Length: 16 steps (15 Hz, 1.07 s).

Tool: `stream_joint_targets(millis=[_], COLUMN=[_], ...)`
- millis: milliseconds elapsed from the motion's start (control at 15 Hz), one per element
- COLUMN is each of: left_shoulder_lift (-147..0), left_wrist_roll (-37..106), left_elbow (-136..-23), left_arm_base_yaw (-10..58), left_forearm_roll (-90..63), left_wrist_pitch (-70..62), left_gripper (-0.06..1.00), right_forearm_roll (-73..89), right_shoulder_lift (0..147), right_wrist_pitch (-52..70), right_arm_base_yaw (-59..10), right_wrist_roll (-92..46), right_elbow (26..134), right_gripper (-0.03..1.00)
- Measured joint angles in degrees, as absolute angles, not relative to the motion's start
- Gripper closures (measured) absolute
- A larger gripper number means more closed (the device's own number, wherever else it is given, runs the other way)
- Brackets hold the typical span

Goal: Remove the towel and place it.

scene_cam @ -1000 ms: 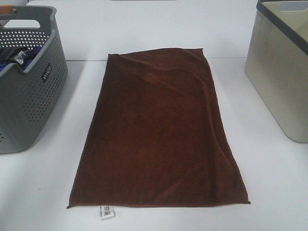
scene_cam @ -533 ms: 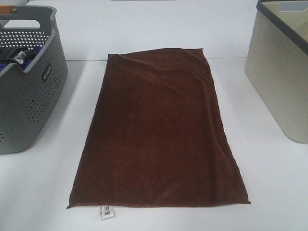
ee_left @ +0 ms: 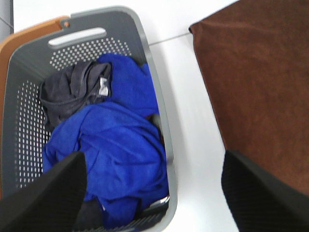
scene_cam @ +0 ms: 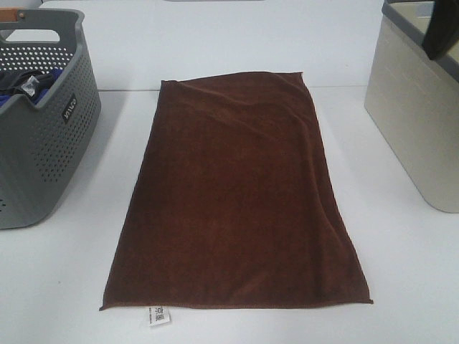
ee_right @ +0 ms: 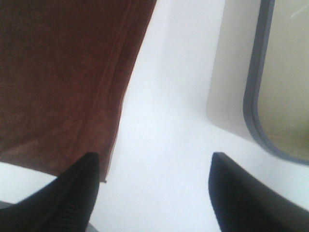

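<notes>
A: Something dark has come into the top right corner of the high view, over the beige bin [scene_cam: 419,122], where half a second ago we saw only the bin's rim. We take it for part of the right arm, though we cannot tell which part. Nothing else has shifted.

B: Agreed. We see the towel [scene_cam: 237,193] lying flat on the white table [scene_cam: 401,272], a long reddish-brown plush rectangle with a stitched hem. Its far end lies at the seam in the table, its near end close to the front edge.

A: A small white tag [scene_cam: 159,315] sticks out at the near left corner. It carries dark print, too small for us to read.

B: The grey basket [scene_cam: 43,143] on the left is plastic, perforated with rows of small holes, with a cut-out handle. A dark label on its side has white lettering we cannot make out. Bright blue cloth [ee_left: 120,159] and a dark grey garment [ee_left: 72,92] are bunched inside.

A: Bare table runs down both long sides of the towel, between it and each container.

B: The left gripper [ee_left: 154,193] hangs above the basket's inner rim, its black ribbed fingers [ee_left: 43,198] spread wide and empty. The right gripper [ee_right: 154,193] is open a little less and holds nothing, over bare table between the towel's hem and the bin.
</notes>
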<state>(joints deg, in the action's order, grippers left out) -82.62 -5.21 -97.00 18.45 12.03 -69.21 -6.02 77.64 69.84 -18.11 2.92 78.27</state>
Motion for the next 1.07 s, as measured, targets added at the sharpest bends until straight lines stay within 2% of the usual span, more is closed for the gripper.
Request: stream_joint_targets(millis=[600, 800, 1067], left_shoulder_lift=[-42.9, -27.8, -11.8], left_wrist_roll=[-7.0, -6.9, -1.7], left_elbow=[-45.1, -38.0, -34.2], left_arm_base_yaw=[18.4, 18.4, 18.4], left_forearm_roll=[6.3, 3.7, 0.0], left_wrist_pitch=[-69.8, -70.2, -68.3], left_gripper=[0.2, 0.2, 0.2], right_forearm_roll=[-6.0, -6.0, -6.0], right_shoulder_lift=[44.7, 35.1, 25.4], right_wrist_pitch=[70.0, 68.1, 64.1], right_arm_base_yaw=[-18.1, -18.1, -18.1], right_wrist_roll=[5.4, 5.4, 5.4], right_elbow=[45.1, 37.8, 31.7], right_gripper=[0.34, 0.34, 0.34])
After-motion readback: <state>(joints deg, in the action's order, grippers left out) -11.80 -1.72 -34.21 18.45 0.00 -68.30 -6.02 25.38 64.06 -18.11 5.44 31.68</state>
